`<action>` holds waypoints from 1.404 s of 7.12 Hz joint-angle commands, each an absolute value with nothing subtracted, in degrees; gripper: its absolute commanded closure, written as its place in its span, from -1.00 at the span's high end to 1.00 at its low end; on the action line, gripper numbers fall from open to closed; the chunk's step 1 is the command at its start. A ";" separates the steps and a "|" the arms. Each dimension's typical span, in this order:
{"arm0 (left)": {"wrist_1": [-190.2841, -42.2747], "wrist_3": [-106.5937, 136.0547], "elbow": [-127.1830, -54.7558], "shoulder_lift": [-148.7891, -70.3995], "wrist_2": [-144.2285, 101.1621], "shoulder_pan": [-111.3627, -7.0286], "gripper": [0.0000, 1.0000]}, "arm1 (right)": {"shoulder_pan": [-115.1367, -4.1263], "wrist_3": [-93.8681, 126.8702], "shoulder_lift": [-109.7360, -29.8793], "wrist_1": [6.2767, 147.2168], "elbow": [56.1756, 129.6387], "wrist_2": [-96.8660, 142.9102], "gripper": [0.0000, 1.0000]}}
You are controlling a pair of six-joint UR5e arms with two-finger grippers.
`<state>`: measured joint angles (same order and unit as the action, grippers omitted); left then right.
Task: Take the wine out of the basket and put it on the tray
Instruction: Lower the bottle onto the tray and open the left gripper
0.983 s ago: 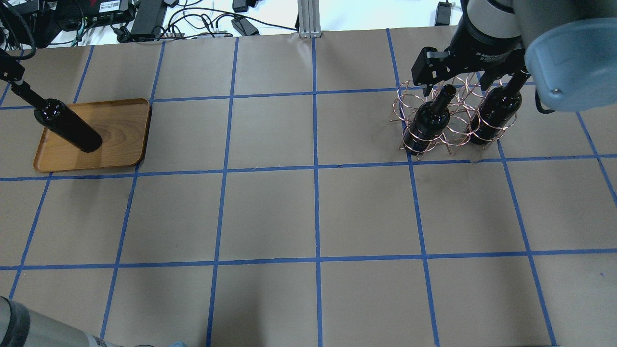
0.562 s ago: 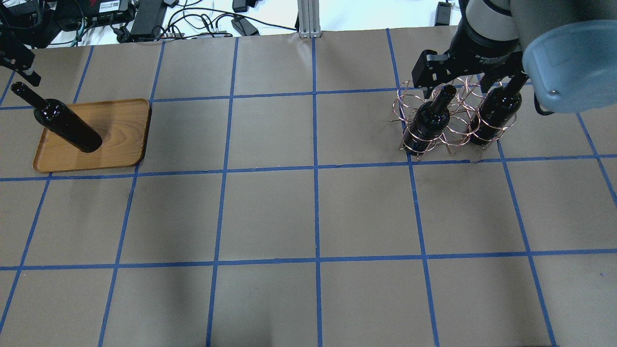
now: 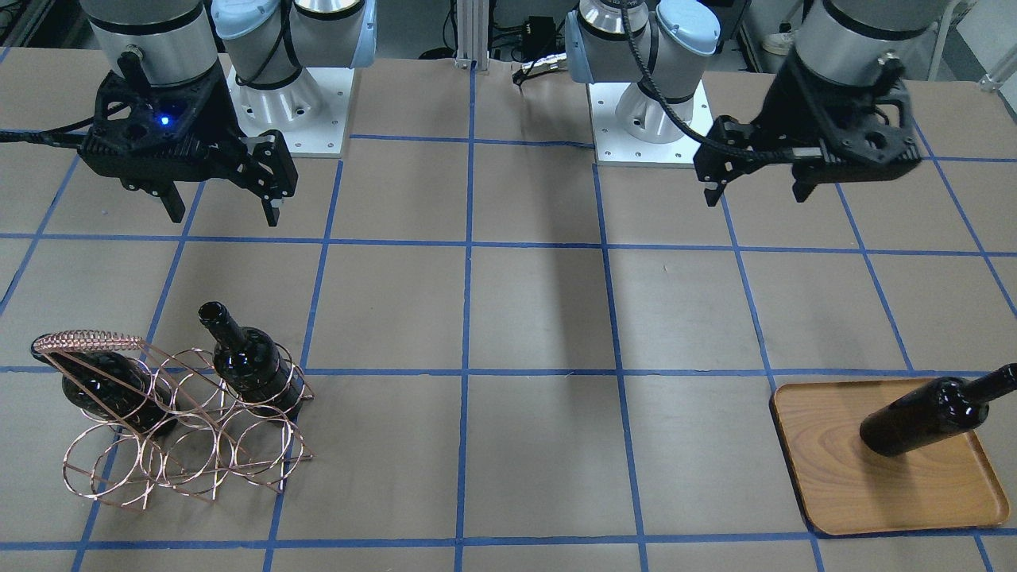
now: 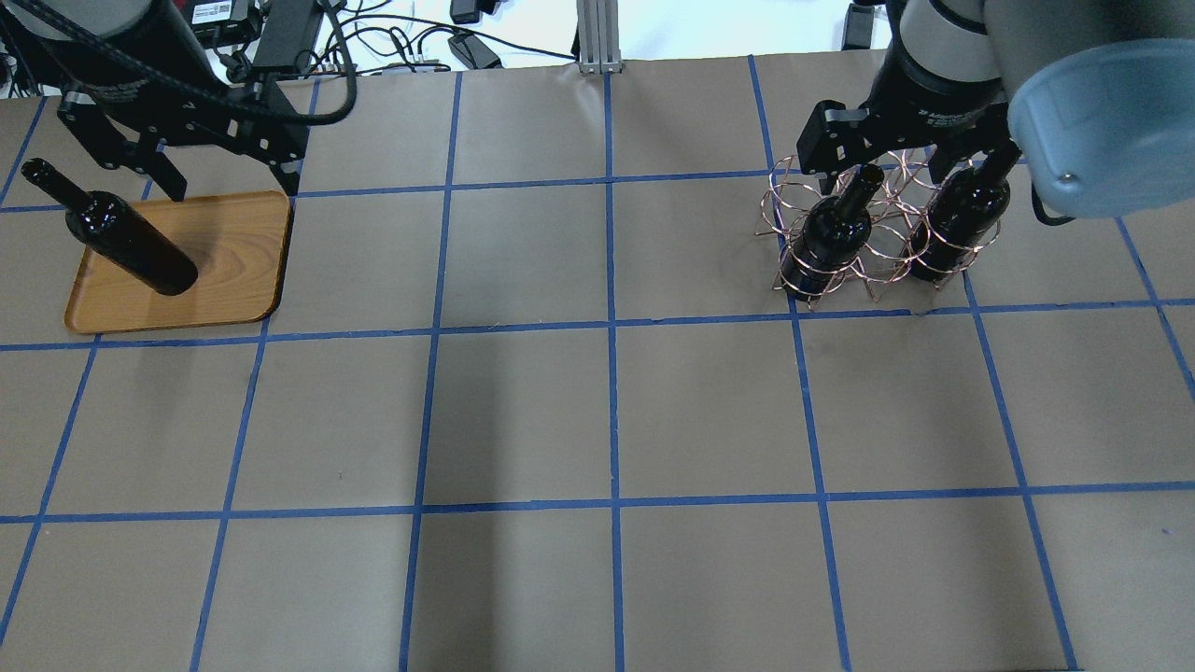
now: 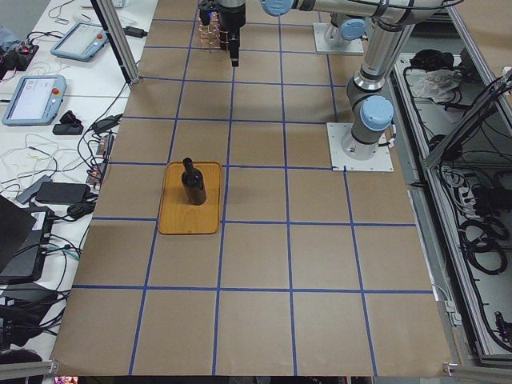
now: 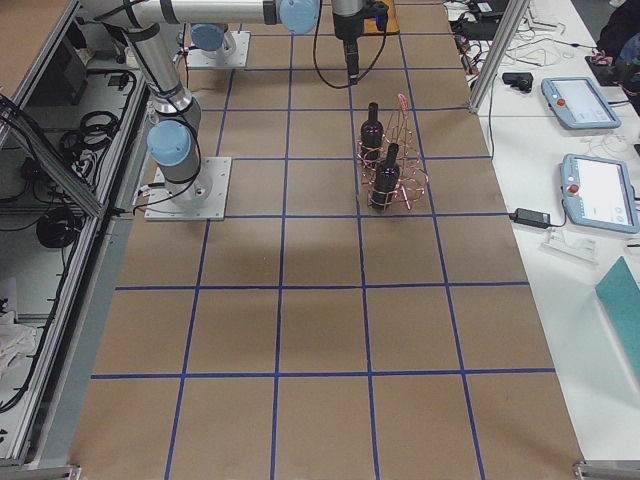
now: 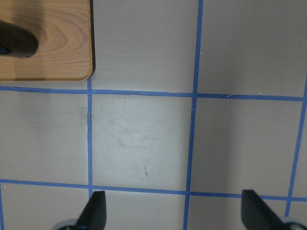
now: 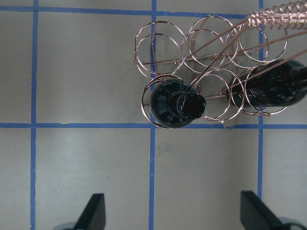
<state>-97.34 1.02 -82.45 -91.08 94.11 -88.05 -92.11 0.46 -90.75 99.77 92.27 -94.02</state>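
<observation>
One wine bottle (image 4: 131, 245) stands upright on the wooden tray (image 4: 238, 252), at the table's left; it also shows in the front view (image 3: 926, 417) on the tray (image 3: 834, 453). My left gripper (image 4: 229, 182) is open and empty, raised above the tray's back right corner, apart from the bottle. The copper wire basket (image 4: 879, 245) at the back right holds two black bottles (image 4: 836, 233) (image 4: 966, 219). My right gripper (image 4: 882, 173) hovers open and empty above the basket; its wrist view shows the nearer bottle's open mouth (image 8: 192, 106).
Cables and electronics (image 4: 280, 37) lie beyond the table's far edge. An aluminium post (image 4: 597, 37) stands at the back middle. Blue tape lines grid the brown tabletop (image 4: 607, 411). The arm bases (image 3: 294, 103) sit on the robot's side.
My left gripper let go of the bottle's neck, rose, and moved right over the tray's back corner. The bottle stays standing on the tray. The right gripper barely moved.
</observation>
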 commanded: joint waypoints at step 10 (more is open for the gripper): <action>-92.81 0.97 -84.29 -89.03 93.60 -90.53 1.00 | -92.11 0.53 -90.97 99.84 92.29 -89.59 1.00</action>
<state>-92.57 0.97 -84.27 -89.14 93.69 -90.46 -92.11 0.56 -90.88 99.92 92.28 -92.15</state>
